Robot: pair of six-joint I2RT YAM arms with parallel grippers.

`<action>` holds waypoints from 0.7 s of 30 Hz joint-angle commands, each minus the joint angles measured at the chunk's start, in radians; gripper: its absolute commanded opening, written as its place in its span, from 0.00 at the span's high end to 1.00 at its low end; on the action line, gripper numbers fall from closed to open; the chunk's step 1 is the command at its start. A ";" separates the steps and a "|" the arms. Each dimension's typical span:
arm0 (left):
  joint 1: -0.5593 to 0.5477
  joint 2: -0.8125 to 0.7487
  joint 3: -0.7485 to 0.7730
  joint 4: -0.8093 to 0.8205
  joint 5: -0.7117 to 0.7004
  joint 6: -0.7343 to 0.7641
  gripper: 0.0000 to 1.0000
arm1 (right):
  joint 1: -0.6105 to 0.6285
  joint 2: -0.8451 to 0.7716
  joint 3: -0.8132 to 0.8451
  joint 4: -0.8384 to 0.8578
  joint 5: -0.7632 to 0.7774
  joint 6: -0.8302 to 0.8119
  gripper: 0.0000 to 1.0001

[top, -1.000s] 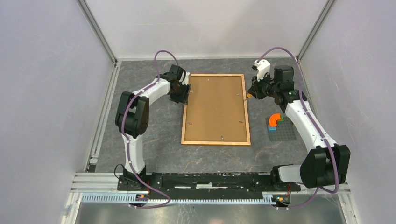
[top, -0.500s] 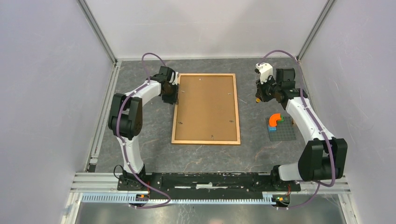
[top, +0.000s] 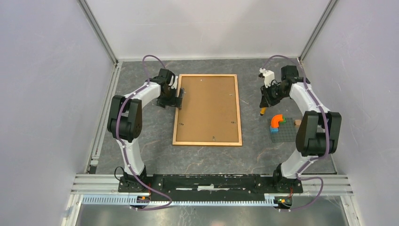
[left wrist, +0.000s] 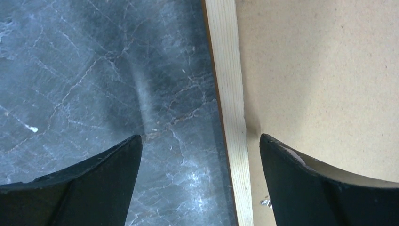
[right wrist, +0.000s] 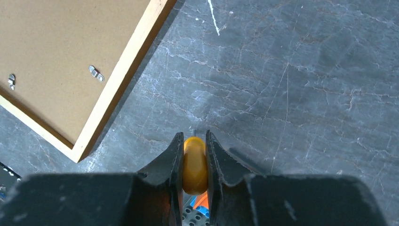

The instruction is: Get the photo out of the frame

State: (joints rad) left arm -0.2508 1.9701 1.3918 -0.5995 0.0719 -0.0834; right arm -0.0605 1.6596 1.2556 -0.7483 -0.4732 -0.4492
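The frame [top: 207, 109] lies face down on the grey table, its brown fibreboard back up. The photo is hidden under that back. My left gripper [top: 179, 99] is open at the frame's left edge. In the left wrist view it [left wrist: 200, 155] straddles the pale wooden moulding [left wrist: 230, 108], one finger [left wrist: 94, 183] over the table and the other over the fibreboard [left wrist: 320, 80]. My right gripper [top: 263, 107] hangs right of the frame, apart from it, shut on a small orange-yellow handle [right wrist: 194, 165].
A grey baseplate [top: 284, 133] with an orange curved brick [top: 277, 120] lies to the right, close under my right gripper. Small metal turn clips [right wrist: 95, 72] sit on the frame's back. The cell's white walls stand close on both sides.
The frame slid left with my left gripper at its edge, then stopped. My left gripper shifted slightly along that edge. My right arm swung away from the frame towards the baseplate, still holding the handle.
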 commanded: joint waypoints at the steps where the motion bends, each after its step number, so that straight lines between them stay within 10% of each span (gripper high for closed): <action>1: 0.002 -0.091 -0.010 -0.017 -0.002 0.061 0.00 | -0.039 0.107 0.088 -0.166 -0.105 -0.092 1.00; 14: 0.001 -0.139 -0.023 -0.055 0.015 0.073 0.00 | -0.154 0.481 0.327 -0.272 -0.172 -0.094 0.97; 21: 0.002 -0.138 -0.016 -0.066 0.006 0.072 0.00 | -0.186 0.573 0.380 -0.276 -0.165 -0.096 0.79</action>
State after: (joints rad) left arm -0.2508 1.8816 1.3678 -0.6582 0.0795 -0.0399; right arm -0.2462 2.1502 1.6516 -0.9771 -0.7898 -0.4507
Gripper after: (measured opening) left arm 0.994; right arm 0.223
